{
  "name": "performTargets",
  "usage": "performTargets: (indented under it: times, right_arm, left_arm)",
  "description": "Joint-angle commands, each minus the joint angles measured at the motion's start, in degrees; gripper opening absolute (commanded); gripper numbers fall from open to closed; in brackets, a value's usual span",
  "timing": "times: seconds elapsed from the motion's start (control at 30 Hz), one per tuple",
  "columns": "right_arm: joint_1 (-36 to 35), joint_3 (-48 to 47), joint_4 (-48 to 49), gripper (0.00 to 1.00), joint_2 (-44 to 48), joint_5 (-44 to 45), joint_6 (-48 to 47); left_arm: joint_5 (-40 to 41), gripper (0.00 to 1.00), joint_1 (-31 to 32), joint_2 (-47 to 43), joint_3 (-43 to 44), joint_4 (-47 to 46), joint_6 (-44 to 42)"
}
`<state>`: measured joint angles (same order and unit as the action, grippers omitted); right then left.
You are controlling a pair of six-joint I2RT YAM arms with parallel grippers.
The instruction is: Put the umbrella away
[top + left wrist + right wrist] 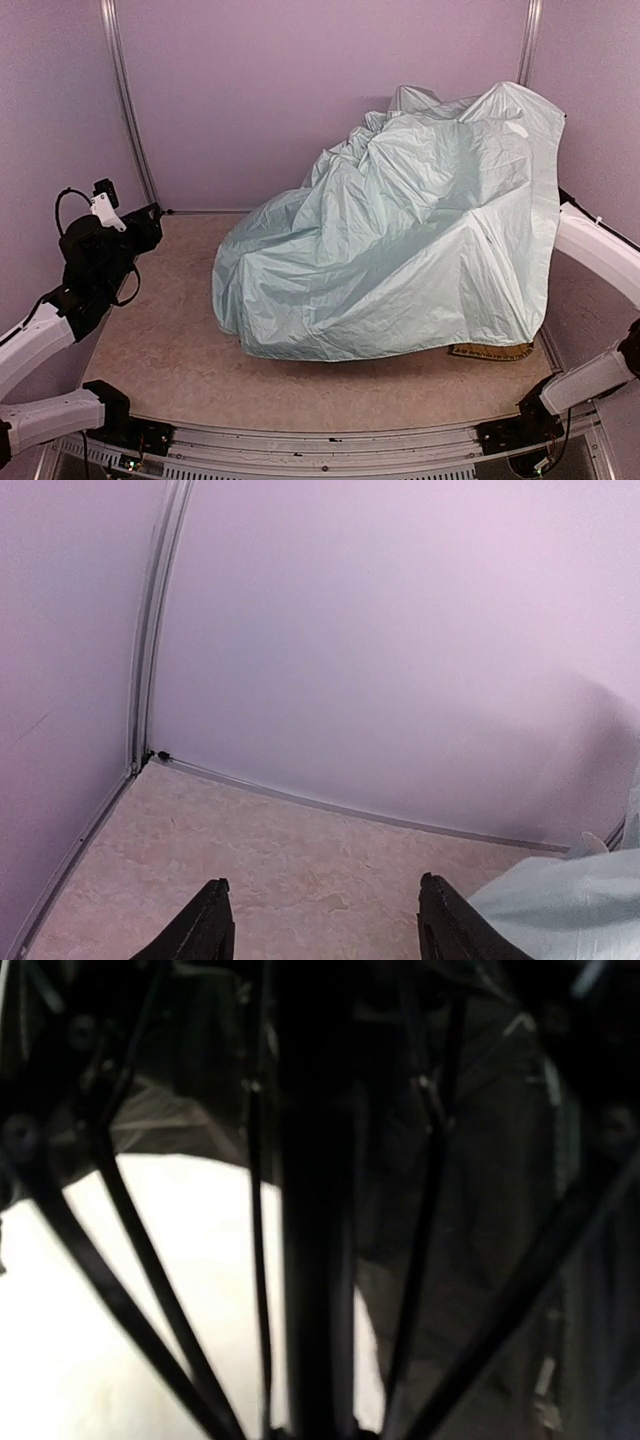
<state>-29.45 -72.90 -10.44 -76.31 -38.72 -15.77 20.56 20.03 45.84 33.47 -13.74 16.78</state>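
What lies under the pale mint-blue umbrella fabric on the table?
Only a corner of a woven yellow straw mat shows at the near right edge of the pale mint-blue umbrella. The right wrist view shows its black shaft and ribs. The rest is covered.

umbrella: thin crinkled cloth, faint sheen | table: smooth, mottled, matt | walls: smooth matt panels

counts | pale mint-blue fabric folding umbrella: 1 | woven yellow straw mat, only its edge showing: 1 | white-and-black robot arms: 2, left arm + right arm | tan marbled table top: 1 | thin black umbrella ribs: several, exact count unclear
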Motion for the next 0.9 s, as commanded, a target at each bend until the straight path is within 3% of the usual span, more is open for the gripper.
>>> performTargets:
  times: [0.0,0.2,0.3,0.67,0.87]
  right_arm:
    - [0.36,-0.38,-4.48,0.00,4.37,-2.64,-5.95]
    - [0.07,-0.99,1.64,0.00,0.35,-9.01,-0.87]
    - [-0.83,-1.72,2.46,0.00,-1.55,-11.56,-0.22]
    - [-8.92,-1.67,-0.39,0.00,-9.35,-5.12,-3.53]
    - [-9.93,-4.15,-2.95,0.04,-16.58,-2.22,-2.49]
  left_arm:
    - [-8.83,0.61,0.93,4.50,-0.52,-1.25,2.88]
    - [-6.52,0.61,22.49,18.28,-0.52,-11.10,-4.09]
    - [-6.12,0.61,28.53,27.30,3.47,-12.66,-6.26]
    - [-13.44,0.60,39.38,43.87,15.07,-23.46,-11.14]
    - [-17.07,0.58,39.88,47.08,15.74,-31.23,-6.32]
